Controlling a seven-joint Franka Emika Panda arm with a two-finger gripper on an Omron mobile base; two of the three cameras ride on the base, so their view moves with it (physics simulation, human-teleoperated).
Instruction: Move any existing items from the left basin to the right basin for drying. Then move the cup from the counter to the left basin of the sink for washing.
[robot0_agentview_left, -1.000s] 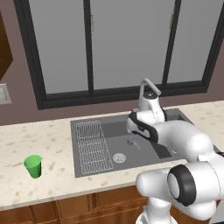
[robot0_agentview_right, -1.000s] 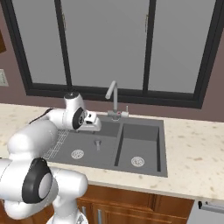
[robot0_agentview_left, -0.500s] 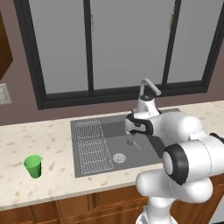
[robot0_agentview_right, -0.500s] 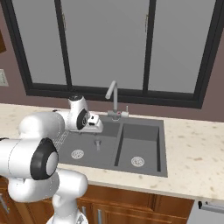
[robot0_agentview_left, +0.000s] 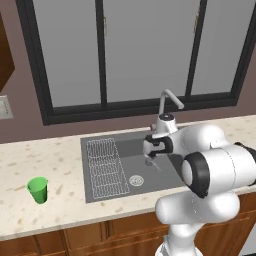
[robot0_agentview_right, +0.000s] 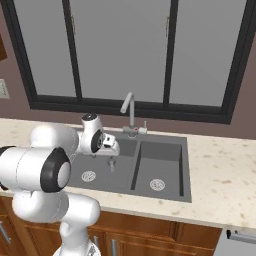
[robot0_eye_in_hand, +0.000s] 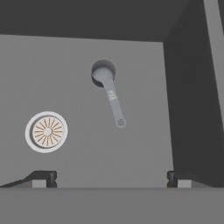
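Pincer (robot0_eye_in_hand: 112, 177) is held spread wide, nothing gripped, above the floor of the left basin (robot0_agentview_left: 125, 150), fingertips (robot0_eye_in_hand: 43, 177) seen at bottom of hand view. A small grey measuring spoon (robot0_eye_in_hand: 109, 94) is seen lying flat on basin floor, apart from the pincer, bowl end away from it, handle end toward it. Round drain (robot0_eye_in_hand: 46, 131) sits beside the spoon, not touching. White wire rack (robot0_agentview_left: 104, 165) lies at basin's left end. Right basin (robot0_agentview_right: 160, 170) is seen w/ own drain. Green cup (robot0_agentview_left: 38, 190) stands upright on table (robot0_agentview_left: 30, 165), well left of sink.
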